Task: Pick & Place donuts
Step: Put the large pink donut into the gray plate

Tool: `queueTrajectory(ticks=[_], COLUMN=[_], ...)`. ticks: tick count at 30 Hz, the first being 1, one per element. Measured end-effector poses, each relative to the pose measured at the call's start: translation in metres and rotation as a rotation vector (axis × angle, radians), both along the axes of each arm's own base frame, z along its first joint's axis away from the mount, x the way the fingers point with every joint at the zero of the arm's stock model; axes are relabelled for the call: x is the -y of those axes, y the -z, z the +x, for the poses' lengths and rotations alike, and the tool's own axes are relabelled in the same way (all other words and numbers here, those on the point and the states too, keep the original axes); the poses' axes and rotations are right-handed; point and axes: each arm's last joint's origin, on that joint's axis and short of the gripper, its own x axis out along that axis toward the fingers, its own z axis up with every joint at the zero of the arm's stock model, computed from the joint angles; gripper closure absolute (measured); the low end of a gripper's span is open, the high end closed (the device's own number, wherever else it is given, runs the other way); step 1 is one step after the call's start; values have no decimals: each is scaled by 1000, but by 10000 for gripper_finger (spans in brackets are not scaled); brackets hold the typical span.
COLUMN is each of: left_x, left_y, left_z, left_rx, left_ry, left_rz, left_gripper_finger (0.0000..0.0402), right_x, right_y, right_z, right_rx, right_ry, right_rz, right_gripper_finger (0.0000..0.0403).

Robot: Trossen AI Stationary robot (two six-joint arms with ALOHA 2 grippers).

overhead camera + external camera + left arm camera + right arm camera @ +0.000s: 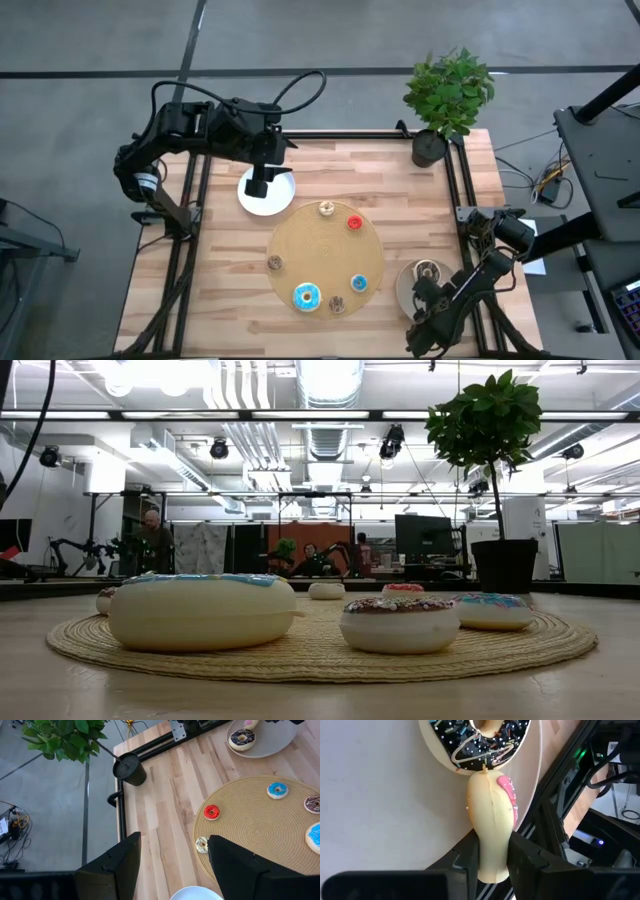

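The right gripper (494, 862) is closed edge-on across a pink-iced donut (491, 815), which stands on its rim over the beige plate (404, 283) at the table's right front corner; its upper edge touches or nearly touches a chocolate donut (480, 742) that lies flat on that plate. The grip looks narrow and taken low on the ring, so most of the body projects beyond the fingertips. The left gripper (172, 865) hangs with its jaws wide and empty above the white plate (266, 199) near the table's rear left. The remaining donuts lie flat on the round woven mat (325, 262): a red donut (354, 222), a large blue-iced donut (306, 296), a small blue donut (359, 283) and several brown or tan ones. Judged from the smooth, seamed skin, these are light, soft foam toys: likely to deform but not break, and slick and prone to pivot or slip between the pads. Recommended hold: across the ring's thickness at one side, one finger through the hole where it fits, with pressure kept moderate. The woven mat should resist sliding; the smooth plate will not.
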Motion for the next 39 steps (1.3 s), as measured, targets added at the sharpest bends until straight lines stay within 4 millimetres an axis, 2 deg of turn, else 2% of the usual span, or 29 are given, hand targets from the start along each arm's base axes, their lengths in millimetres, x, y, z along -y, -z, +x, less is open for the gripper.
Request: queueTrajectory(ticks=[17, 39], left_x=[0, 0], left_y=[0, 0], left_z=[0, 0], left_rx=[0, 0], left_ry=[0, 0], left_rz=[0, 0], left_gripper_finger=[200, 200], right_x=[-2, -13], right_y=[0, 3], right_z=[1, 10], right_rx=[15, 89], right_ry=[3, -102], right_rz=[16, 194], right_gripper_finger=[248, 226])
